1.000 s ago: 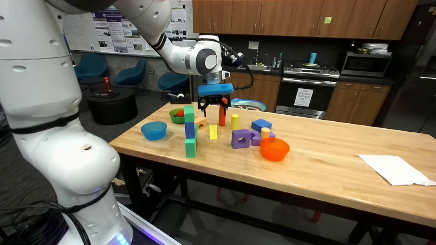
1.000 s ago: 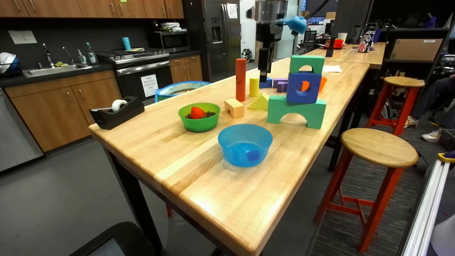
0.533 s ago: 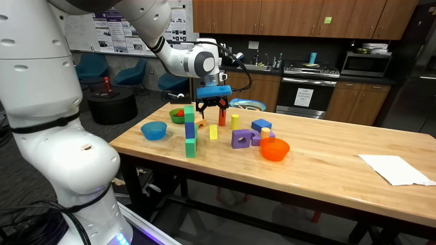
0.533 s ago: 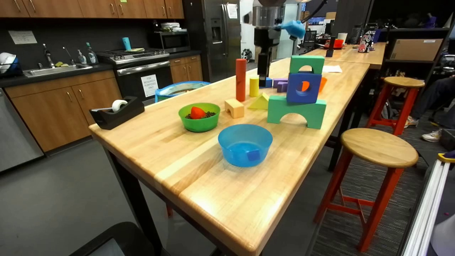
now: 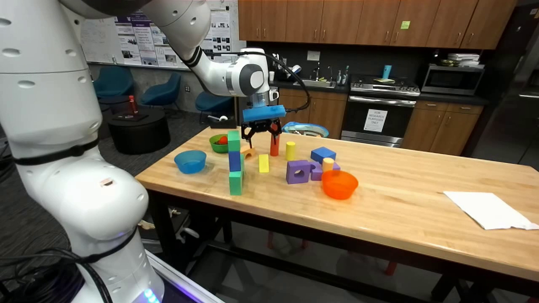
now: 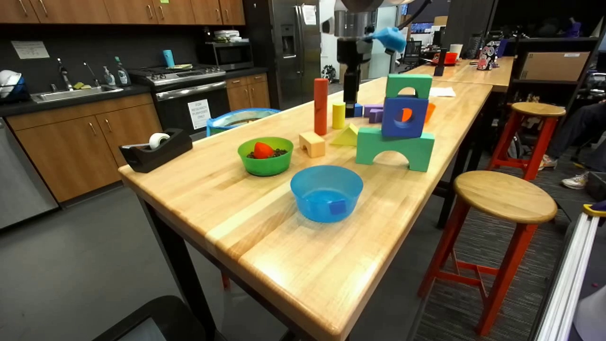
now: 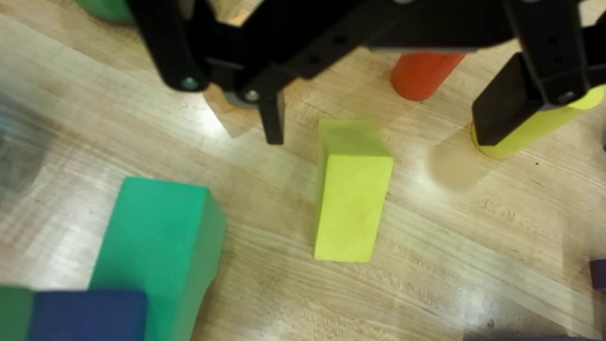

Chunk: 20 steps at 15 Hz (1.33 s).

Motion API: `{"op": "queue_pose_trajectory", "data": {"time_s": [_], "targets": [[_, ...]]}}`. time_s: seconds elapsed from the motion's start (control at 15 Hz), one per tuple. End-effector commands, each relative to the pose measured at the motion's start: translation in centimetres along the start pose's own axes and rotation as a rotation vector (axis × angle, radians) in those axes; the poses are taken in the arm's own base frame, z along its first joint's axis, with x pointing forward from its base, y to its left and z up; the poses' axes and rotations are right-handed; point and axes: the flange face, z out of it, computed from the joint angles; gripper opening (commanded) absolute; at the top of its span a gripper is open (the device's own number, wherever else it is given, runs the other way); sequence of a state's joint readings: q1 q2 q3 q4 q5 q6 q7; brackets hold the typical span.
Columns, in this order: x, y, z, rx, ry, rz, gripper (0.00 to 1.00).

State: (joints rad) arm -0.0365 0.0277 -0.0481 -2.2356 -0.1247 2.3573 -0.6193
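Observation:
My gripper [image 7: 384, 142] hangs above the table with its jaws wide apart and holds nothing. In the wrist view a yellow triangular block [image 7: 355, 203] lies below, in line with the gap between the fingers. A red cylinder [image 7: 421, 78] stands behind it, partly hidden by the gripper body. One fingertip overlaps a yellow cylinder [image 7: 530, 130] in that view; contact cannot be told. Beside the yellow block, an orange arch [image 6: 312, 143] lies on the table. A stack stands close by: green arch [image 6: 395, 141], blue holed block [image 6: 420, 123] and a smaller green arch [image 6: 395, 87] on top.
On the table are a blue bowl [image 6: 312, 206], a green bowl [image 6: 266, 166] holding a red piece and dark bits, and an orange bowl [image 5: 340, 189]. Purple blocks [image 5: 290, 172] and a blue block [image 5: 323, 154] lie near it. A tape dispenser [image 6: 156, 154] sits at one corner.
In both exterior views the gripper has sunk a little and shifted slightly to the left. Its jaws have stayed apart, and the blocks and bowls have not moved.

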Motion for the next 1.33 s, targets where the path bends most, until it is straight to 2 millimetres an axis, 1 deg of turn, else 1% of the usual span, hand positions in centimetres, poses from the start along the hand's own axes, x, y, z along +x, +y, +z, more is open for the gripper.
{"op": "queue_pose_trajectory", "data": {"time_s": [0.0, 0.53, 0.8, 1.27], "targets": [[0.6, 0.0, 0.5, -0.011, -0.011, -0.023, 1.0], [1.9, -0.6, 1.9, -0.003, -0.035, -0.054, 1.0], [2.1, -0.3, 2.1, -0.004, -0.037, -0.049, 1.0], [2.2, 0.7, 2.0, -0.025, -0.037, -0.044, 1.0]]}}
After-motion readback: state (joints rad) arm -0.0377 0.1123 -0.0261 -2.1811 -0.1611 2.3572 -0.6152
